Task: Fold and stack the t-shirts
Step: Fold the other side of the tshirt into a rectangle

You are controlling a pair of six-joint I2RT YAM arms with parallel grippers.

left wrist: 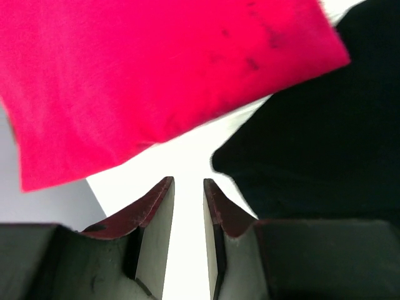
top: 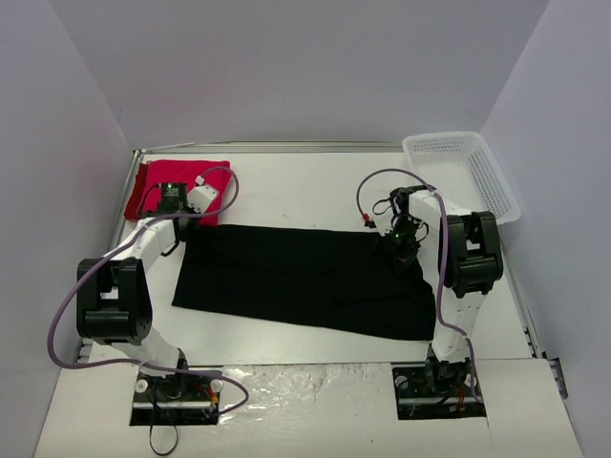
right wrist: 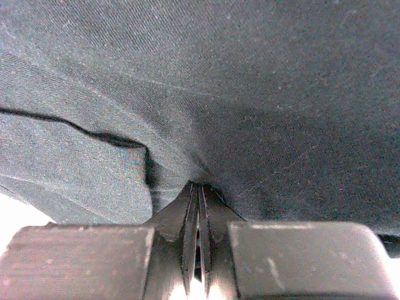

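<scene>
Left arm: From my console I see it rise from its base at the near left. The elbow is folded high by the left edge and the forearm reaches toward the far left corner.
Left tool (left wrist: 188,182): It points down at a bare strip of the desk (top: 305,191). The fingers stand a narrow slot apart with nothing between them, only white surface showing through the gap.
Right arm: It stands upright on the near right. The upper link is vertical and the wrist bends inward and down onto the right end of the cloth.
Right tool (right wrist: 199,185): The fingers are pressed tight together, pinching a raised fold of the black shirt (top: 296,277).
Black shirt: It lies spread as a wide flat band across the middle of the desk, slanting a little toward the near right. It is bunched only where the right tool grips it.
Red shirt (top: 143,191): It lies folded in the far left corner, partly under the left wrist. Its near edge is just beside the black shirt's far left corner and slightly overlaps the black shirt's edge.
Basket (top: 463,172): White mesh, in the far right corner, apart from both shirts.
</scene>
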